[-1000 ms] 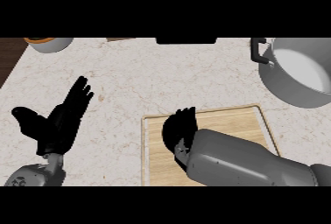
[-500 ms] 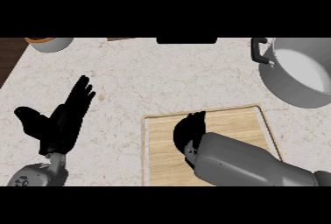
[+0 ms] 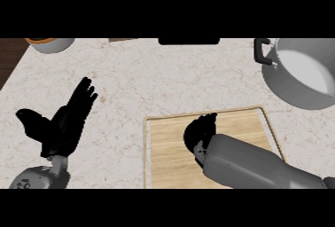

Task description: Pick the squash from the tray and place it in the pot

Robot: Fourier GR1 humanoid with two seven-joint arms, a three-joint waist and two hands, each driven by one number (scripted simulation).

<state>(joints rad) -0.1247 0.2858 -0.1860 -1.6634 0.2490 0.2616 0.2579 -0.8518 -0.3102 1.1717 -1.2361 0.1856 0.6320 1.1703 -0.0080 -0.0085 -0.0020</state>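
Rightward across the pale wooden tray (image 3: 242, 122) goes the black right hand (image 3: 198, 133), fingers curled downward, squash hidden beneath; grey metal pot (image 3: 297, 75) beyond; left hand (image 3: 62, 124) rests wide.

Bare counter (image 3: 170, 80) lies between tray (image 3: 167, 155) and pot (image 3: 301, 75).

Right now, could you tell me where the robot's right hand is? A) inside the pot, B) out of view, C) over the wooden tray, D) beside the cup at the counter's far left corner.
C: the right hand is over the wooden tray, fingers curled downward, while the pot stands apart at the counter's far right.
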